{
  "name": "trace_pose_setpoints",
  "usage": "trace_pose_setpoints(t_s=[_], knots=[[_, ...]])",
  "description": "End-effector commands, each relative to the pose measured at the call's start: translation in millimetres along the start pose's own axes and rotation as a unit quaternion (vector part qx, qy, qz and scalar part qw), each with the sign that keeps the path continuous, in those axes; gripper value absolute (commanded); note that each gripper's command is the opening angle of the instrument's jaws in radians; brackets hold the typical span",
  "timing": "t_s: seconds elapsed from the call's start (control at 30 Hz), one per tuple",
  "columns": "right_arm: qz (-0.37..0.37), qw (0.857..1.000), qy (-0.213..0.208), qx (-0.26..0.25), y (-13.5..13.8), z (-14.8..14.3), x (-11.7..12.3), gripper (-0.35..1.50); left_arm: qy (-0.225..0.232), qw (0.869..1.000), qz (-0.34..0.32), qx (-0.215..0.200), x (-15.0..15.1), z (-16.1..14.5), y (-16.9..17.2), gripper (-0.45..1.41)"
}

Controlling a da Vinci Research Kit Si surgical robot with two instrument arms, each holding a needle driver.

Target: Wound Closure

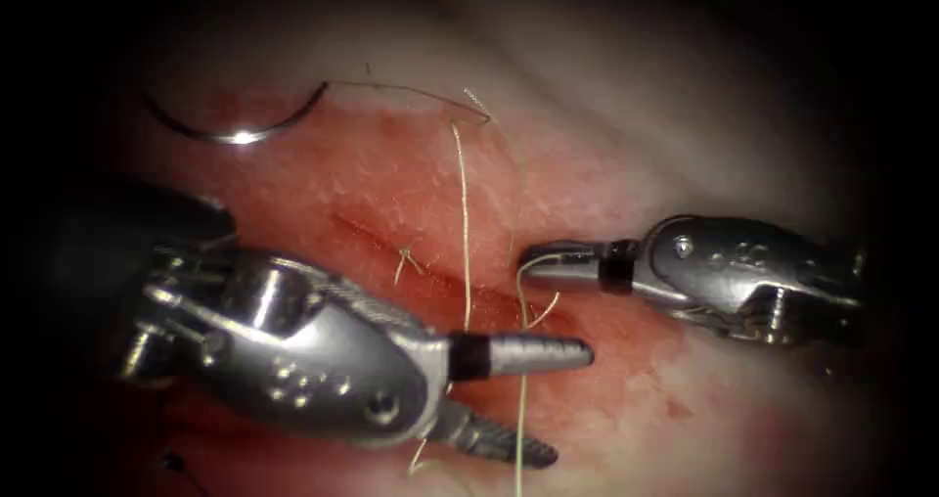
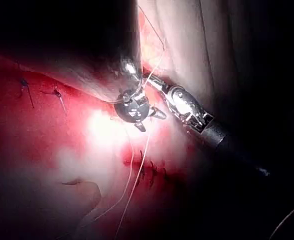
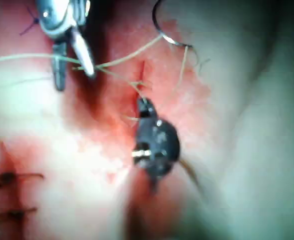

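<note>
- needle (image 1: pixel 235 130) lies free on the tissue (image 1: pixel 626 135), up and to the left of the cut (image 1: pixel 421 267), held by neither tool and not in the tissue; parked there, i judge, to keep its point clear while the thread is handled.
- thread (image 1: pixel 465 223) trails from the needle's right end, runs right along the tissue, bends and drops down across the cut, passing between the two tools and on toward the lower edge.
- left tool (image 1: pixel 562 399) comes in low from the left, jaws spread wide: upper jaw level over the cut's lower end, lower jaw angled down. a strand of thread runs down between them; the thread runs just by the upper jaw, and i cannot tell whether it touches.
- right tool (image 1: pixel 538 262) comes in from the right, jaws closed on the thread just right of the cut; a short curl of thread hangs from the tip. that grip looks meant to keep one strand steady next to the gaping left tool.
- a short thread end (image 1: pixel 406 259) stands up from the middle of the cut, by a spot where the thread enters the tissue.
- red fluid (image 1: pixel 626 360) stains the tissue round the cut, strongest at its lower right.
- in the left wrist view, the right tool (image 2: pixel 146 76) shows, with thread falling past it.
- in the right wrist view, the left tool (image 3: pixel 74 65) shows its parted jaws with a strand across them, and the needle (image 3: pixel 164 27) lies beyond.
</note>
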Motion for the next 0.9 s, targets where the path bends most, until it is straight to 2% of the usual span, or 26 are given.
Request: trace_pose_setpoints(t_s=[0.03,0.43,0.53,0.9], knots=[[0.007,1.0,0.001,0.003,0.7,1.1,-0.7,-0.35,0.013,1.0,0.016,-0.001,-0.3,0.7,0.5,0.79],[0.016,1.0,-0.007,0.007,2.0,1.7,-2.3,-0.35,0.048,0.997,0.055,-0.01,-0.1,0.6,1.0,0.74],[0.016,1.0,-0.007,0.007,1.9,1.7,-2.4,-0.35,0.053,0.997,0.054,-0.007,0.0,0.5,0.8,0.62],[0.017,1.0,-0.011,0.005,2.5,1.9,-2.6,-0.35,0.069,0.996,0.05,-0.012,1.1,-0.2,0.6,0.51]])
